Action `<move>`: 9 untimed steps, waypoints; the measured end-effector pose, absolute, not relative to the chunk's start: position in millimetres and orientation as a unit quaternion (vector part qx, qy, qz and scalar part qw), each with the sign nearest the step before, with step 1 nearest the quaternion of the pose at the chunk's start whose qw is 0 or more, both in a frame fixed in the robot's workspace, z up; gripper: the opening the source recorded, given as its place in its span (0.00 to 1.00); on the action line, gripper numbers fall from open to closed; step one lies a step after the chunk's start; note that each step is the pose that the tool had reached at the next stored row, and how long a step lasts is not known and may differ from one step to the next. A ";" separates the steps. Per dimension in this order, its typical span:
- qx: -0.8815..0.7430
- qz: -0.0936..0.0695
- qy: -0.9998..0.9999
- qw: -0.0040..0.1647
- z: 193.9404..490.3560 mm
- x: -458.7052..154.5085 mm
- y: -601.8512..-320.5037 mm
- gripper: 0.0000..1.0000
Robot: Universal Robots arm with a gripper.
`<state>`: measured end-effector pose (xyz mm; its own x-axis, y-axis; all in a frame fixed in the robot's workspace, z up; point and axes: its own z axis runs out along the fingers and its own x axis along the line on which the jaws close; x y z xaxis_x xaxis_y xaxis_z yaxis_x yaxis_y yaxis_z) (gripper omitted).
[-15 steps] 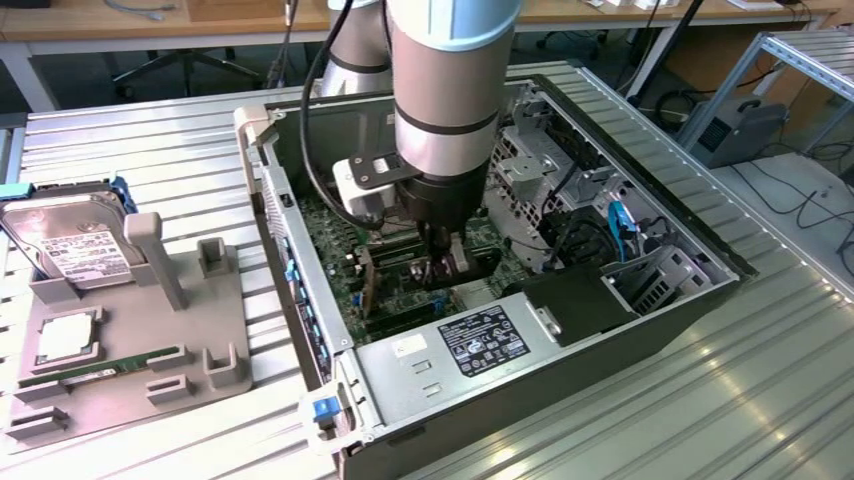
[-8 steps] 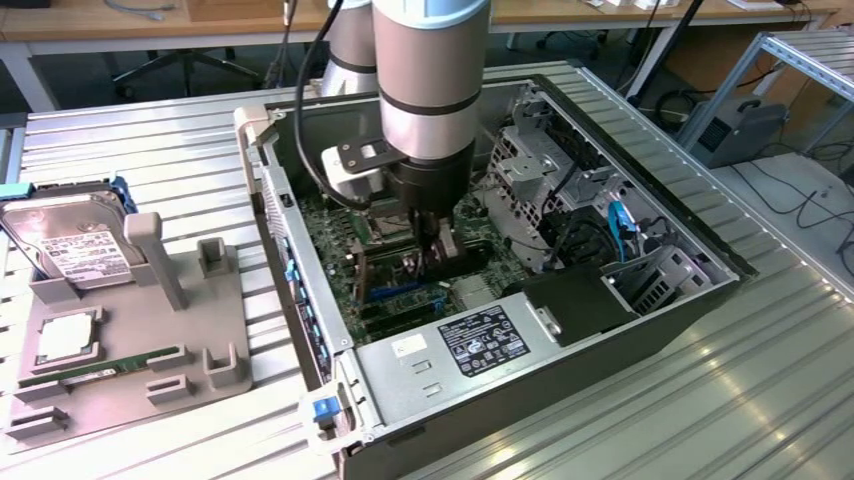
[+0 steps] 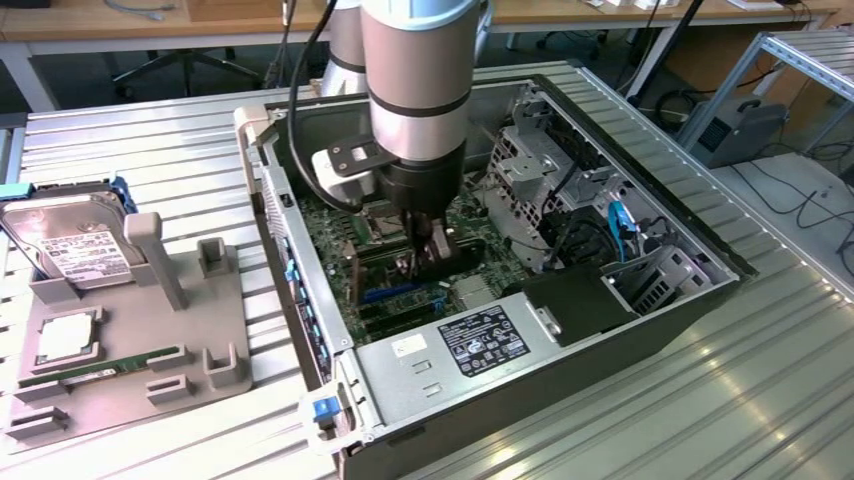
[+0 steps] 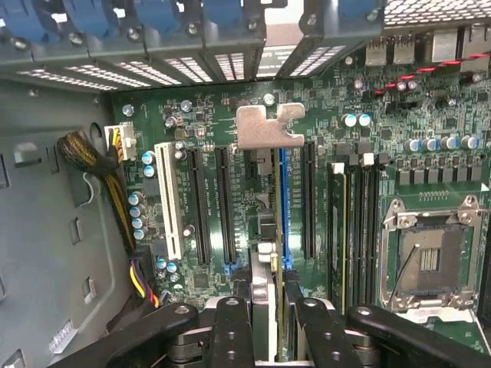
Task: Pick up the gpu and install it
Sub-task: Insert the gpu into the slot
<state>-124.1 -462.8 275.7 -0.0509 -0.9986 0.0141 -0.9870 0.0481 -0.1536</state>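
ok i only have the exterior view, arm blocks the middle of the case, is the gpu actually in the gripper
Observer: Yes. In the wrist view the gripper is shut on the gpu, held edge-on between its fingers.
Operator: where's the bracket pointing
Observer: The pale end bracket sits toward the case's rear slot covers.
Operator: which slot is it over
Observer: It hangs alongside the blue slot, between the black slots. Whether it is seated, I cannot tell.
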 end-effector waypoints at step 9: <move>-0.688 -0.061 0.722 0.048 273.3 -134.9 -457.6 0.27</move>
